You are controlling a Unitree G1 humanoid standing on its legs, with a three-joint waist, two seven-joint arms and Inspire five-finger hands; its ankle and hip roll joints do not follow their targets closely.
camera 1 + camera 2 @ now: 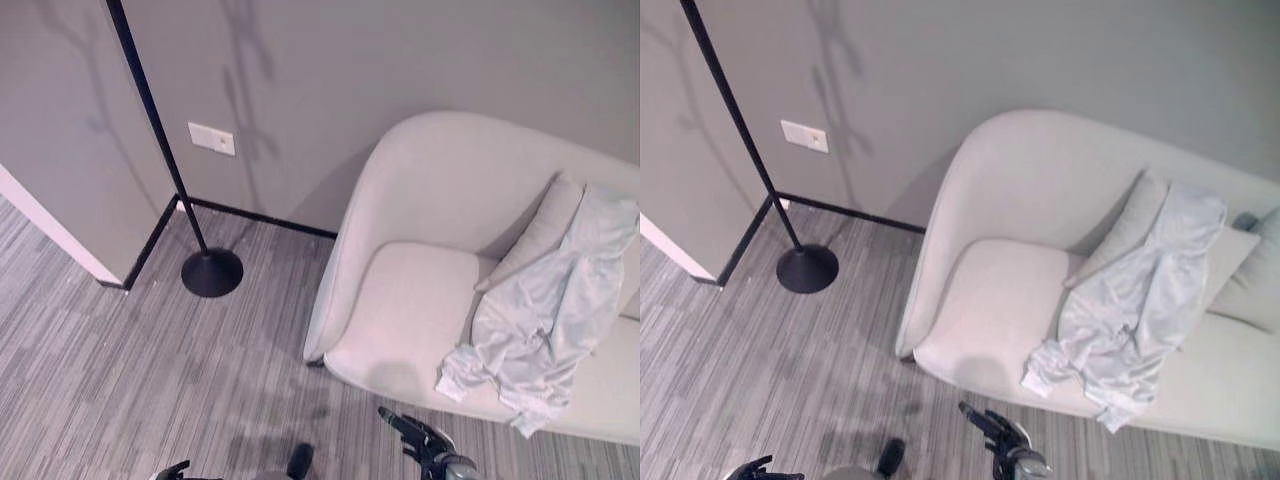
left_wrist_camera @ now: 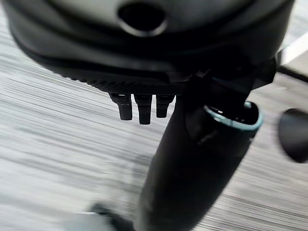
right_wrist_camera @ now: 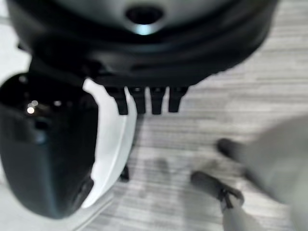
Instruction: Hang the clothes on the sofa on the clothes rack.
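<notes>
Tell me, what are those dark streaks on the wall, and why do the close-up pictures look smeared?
In the left eye view, the streaks are soft shadows on the wall behind the clothes rack. In the left wrist view, the floor is streaked with blur past the left hand. In the right wrist view, the right hand looks out of focus.

Clothes (image 1: 545, 320) on sofa (image 1: 420, 190), rack (image 1: 205, 262) left.

Grey striped carpet (image 1: 120, 370), wall socket plate (image 1: 211, 138), sofa cushion (image 1: 540, 230)
</notes>
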